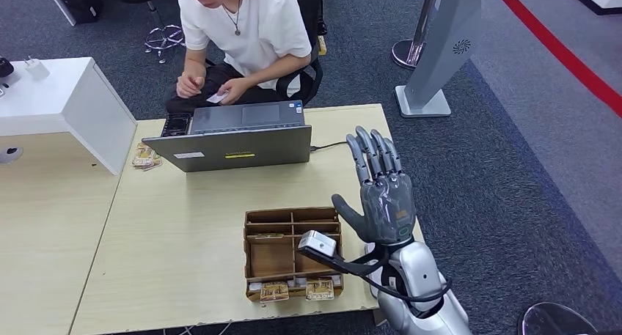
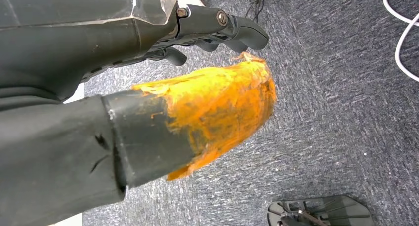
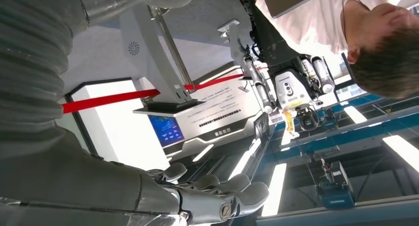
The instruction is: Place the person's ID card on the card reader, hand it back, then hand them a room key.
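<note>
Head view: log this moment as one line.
right hand raised, open, empty | card in person's hand behind laptop | wooden tray near table edge | left hand hangs over floor

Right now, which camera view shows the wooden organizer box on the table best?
The head view shows the wooden organizer box best: it looks down into the compartments, though the right hand and wrist hide part of one side. The left wrist view looks at carpet floor, and the right wrist view faces the room and the person, so neither helps.
</note>
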You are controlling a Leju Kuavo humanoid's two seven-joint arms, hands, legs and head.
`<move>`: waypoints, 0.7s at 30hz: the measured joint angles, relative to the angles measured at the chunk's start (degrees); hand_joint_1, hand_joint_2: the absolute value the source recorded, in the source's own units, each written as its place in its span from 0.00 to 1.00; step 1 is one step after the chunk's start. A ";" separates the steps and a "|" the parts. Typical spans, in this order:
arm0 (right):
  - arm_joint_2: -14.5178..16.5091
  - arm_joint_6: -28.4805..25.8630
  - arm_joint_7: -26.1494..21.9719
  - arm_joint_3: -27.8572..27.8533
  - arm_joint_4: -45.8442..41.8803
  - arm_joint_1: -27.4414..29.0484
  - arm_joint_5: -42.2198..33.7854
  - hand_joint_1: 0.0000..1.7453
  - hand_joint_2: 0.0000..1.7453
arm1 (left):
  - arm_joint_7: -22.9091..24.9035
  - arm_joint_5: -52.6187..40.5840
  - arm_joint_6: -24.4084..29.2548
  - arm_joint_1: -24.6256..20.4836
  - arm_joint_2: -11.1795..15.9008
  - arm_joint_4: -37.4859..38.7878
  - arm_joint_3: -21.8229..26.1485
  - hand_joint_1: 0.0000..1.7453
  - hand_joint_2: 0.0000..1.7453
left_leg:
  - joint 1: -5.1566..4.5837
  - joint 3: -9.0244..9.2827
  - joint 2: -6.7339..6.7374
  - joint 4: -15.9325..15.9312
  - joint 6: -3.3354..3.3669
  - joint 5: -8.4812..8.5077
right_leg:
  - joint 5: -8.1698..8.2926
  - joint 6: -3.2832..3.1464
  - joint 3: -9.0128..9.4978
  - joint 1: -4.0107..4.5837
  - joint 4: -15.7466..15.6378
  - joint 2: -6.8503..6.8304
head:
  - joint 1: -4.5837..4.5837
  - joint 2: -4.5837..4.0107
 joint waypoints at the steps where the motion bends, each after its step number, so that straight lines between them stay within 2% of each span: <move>1: -0.12 0.23 -0.51 0.07 -0.37 0.27 -0.63 0.00 1.00 | -0.01 0.10 0.02 0.01 0.00 0.00 0.01 0.00 0.00 | 0.00 0.00 0.00 0.00 0.00 0.00 | 0.00 0.00 0.00 0.00 0.00 0.00 | 0.01 0.00; 10: -1.89 4.30 -5.92 2.24 -4.97 5.12 -7.30 0.00 1.00 | -0.39 1.04 0.40 0.11 0.04 0.00 0.15 0.00 0.00 | 0.00 -0.02 -0.01 0.00 0.00 -0.02 | -0.03 0.03 -0.01 0.00 0.00 -0.01 | 0.00 0.00; 21: -3.93 9.20 -8.84 7.26 -3.23 7.66 -9.49 0.00 1.00 | -0.33 1.16 0.46 0.13 0.48 0.00 0.66 0.00 0.00 | 0.00 -0.02 0.00 -0.01 0.01 -0.02 | -0.03 0.03 0.00 0.00 0.00 -0.01 | 0.00 0.00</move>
